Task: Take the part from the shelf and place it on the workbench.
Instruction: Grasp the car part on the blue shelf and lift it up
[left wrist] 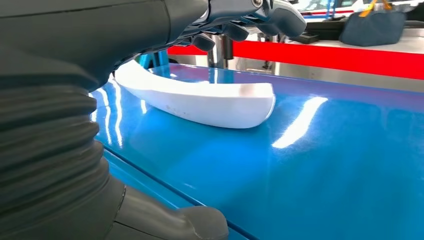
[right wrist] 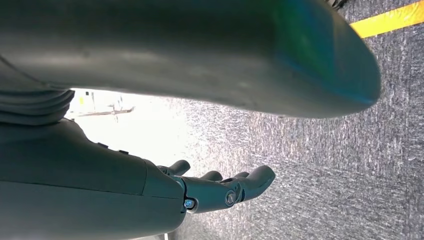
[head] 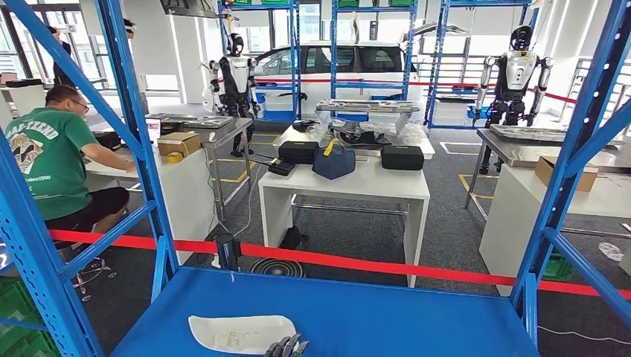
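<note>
The white curved part (head: 242,332) lies flat on the blue shelf board (head: 372,312), close to its near edge. My left hand (head: 286,346) reaches in beside the part's right end, its dark fingertips just over the board. In the left wrist view the part (left wrist: 210,102) rests on the glossy shelf (left wrist: 325,165); the fingers (left wrist: 240,20) of my left hand (left wrist: 165,20) hover spread above it without touching, and the thumb (left wrist: 200,225) is low and apart. My right hand (right wrist: 210,192) hangs over grey carpet, fingers loosely extended, holding nothing.
Blue uprights (head: 141,149) and diagonal braces (head: 573,163) frame the shelf. A red barrier tape (head: 357,262) runs behind it. Beyond stands a white workbench (head: 350,186) carrying black cases and a dark bag. A person in green (head: 52,160) sits at left.
</note>
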Controlling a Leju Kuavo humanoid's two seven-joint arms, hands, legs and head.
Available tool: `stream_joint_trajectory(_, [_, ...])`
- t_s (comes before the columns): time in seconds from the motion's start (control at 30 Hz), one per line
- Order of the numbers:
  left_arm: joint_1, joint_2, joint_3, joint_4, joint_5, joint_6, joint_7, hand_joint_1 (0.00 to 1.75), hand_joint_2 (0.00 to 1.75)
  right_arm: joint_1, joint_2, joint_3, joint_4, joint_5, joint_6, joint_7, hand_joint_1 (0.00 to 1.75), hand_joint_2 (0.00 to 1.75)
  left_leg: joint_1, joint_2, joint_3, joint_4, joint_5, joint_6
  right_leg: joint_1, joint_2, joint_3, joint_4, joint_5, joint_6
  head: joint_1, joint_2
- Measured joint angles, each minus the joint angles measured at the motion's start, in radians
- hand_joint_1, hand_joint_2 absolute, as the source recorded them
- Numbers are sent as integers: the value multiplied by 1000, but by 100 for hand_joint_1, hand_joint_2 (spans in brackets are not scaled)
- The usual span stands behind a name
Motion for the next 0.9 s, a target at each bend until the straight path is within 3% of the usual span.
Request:
stream_joint_trajectory(0.13, [4,3,-1,3,0,53,64,0,175,0,1,0,0,3,0,0,0,0,0,0,0,0,0,0,0,0,0,0,0,0,0,0])
stream_joint_trajectory(0.33, [1,13,0,3,2,57,167,0,175,1,5,0,0,4,0,0,0,0,0,0,0,0,0,0,0,0,0,0,0,0,0,0])
stream_joint_trajectory(0.57, [-2,19,0,3,1,52,189,0,175,1,8,0,0,5,0,0,0,0,0,0,0,0,0,0,0,0,0,0,0,0,0,0])
stream_joint_trajectory(0.73, [-9,27,0,3,-13,53,264,0,175,1,8,0,0,11,0,0,0,0,0,0,0,0,0,0,0,0,0,0,0,0,0,0])
stream_joint_trajectory(0.9, [-14,38,0,3,-16,52,288,0,175,1,8,0,0,17,0,0,0,0,0,0,0,0,0,0,0,0,0,0,0,0,0,0])
